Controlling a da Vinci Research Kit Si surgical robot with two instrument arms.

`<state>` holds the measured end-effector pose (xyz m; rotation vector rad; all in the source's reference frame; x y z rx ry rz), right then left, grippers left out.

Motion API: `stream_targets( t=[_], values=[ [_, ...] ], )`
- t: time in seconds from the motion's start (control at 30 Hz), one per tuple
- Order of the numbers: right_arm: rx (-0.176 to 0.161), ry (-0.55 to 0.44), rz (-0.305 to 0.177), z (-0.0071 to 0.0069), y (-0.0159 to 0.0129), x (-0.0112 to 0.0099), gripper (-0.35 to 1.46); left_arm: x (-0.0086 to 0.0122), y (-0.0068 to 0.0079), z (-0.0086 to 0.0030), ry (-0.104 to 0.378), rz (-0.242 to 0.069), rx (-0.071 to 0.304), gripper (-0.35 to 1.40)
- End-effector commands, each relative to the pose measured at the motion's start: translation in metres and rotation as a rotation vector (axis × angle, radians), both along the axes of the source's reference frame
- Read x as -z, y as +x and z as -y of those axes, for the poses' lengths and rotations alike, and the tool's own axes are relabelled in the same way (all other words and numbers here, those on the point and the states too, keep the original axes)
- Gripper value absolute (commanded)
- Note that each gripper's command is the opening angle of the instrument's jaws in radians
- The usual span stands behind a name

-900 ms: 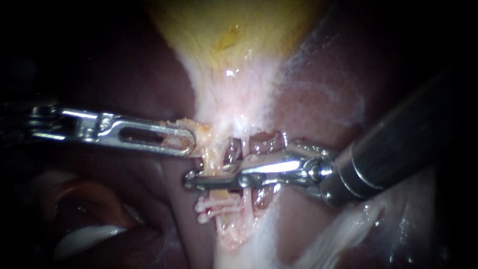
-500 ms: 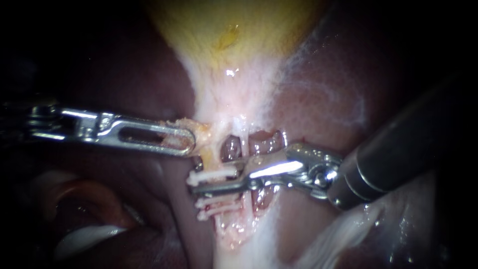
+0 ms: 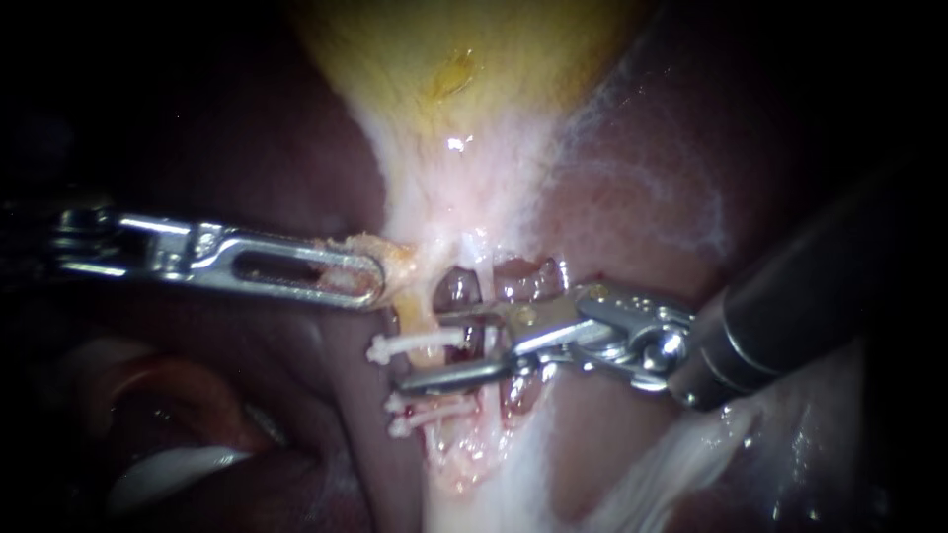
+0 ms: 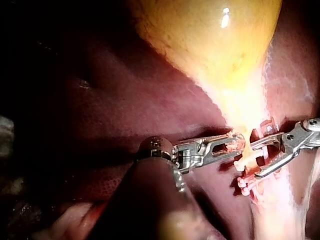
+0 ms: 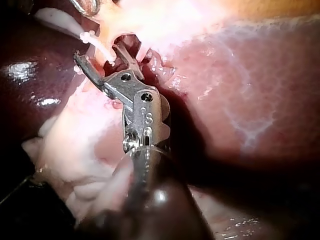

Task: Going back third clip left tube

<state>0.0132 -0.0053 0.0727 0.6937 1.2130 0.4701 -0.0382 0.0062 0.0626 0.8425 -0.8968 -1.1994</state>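
Pulling the right instrument [image 3: 427, 350] straight back looks wisest: its jaws stand apart, gripping nothing, either side of the top clip [image 3: 410, 345] on the left tube [image 3: 420, 321], above 2 other clips [image 3: 427, 410]. The left instrument [image 3: 378, 276] has its jaws clamped on tissue [image 3: 403, 259], steadying things.

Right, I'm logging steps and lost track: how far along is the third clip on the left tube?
Done: the left tube carries three white clips, an upper clip and a lower pair.
In hand: the right instrument has its jaws open on either side of the upper clip, not yet clear of the tube. The left instrument grips tissue beside the tube.
Left: drawing the right instrument back out.
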Motion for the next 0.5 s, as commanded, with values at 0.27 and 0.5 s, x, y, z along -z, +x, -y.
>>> stream_targets(
  t=[0.27,0.5],
  values=[
    [0.044,-0.145,-0.044,-0.0025,-0.0056,0.0034,0.5,0.0,0.0,0.0,0.0,0.0,0.0,-0.35],
    [0.05,-0.191,-0.055,-0.0042,-0.0108,0.0063,0.5,-0.0002,0.0002,-0.0001,0.0,0.0,-0.001,-0.35]
  ],
)
